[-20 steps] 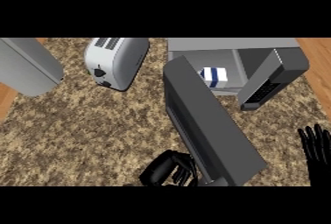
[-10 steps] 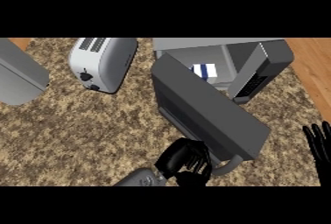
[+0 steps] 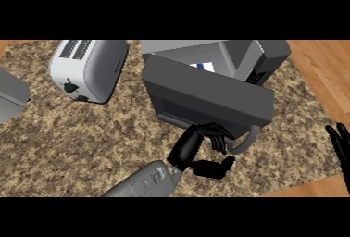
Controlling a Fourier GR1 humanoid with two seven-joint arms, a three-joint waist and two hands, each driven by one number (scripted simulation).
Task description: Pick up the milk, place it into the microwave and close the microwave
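Note:
The grey microwave (image 3: 259, 58) stands at the back of the counter with its dark door (image 3: 205, 95) swung most of the way across the opening. Above the door's top edge, only a white and blue sliver of the milk carton (image 3: 200, 66) shows inside the cavity. My left hand (image 3: 195, 146) is below the door, with relaxed fingers (image 3: 217, 134) touching its outer face beside the curved handle (image 3: 246, 141) and the thumb spread away underneath. At the view's right edge my right hand (image 3: 340, 143) rests open with its fingers up, away from everything.
A white and silver toaster (image 3: 89, 67) lies to the left of the microwave. A grey appliance corner (image 3: 10, 95) shows at the far left edge. The speckled counter (image 3: 82, 148) ends in wooden flooring (image 3: 321, 69) on the right.
The microwave door has swung further across the opening and now hides most of the milk. My left hand has moved up and forward with the door. The right hand has stayed still.

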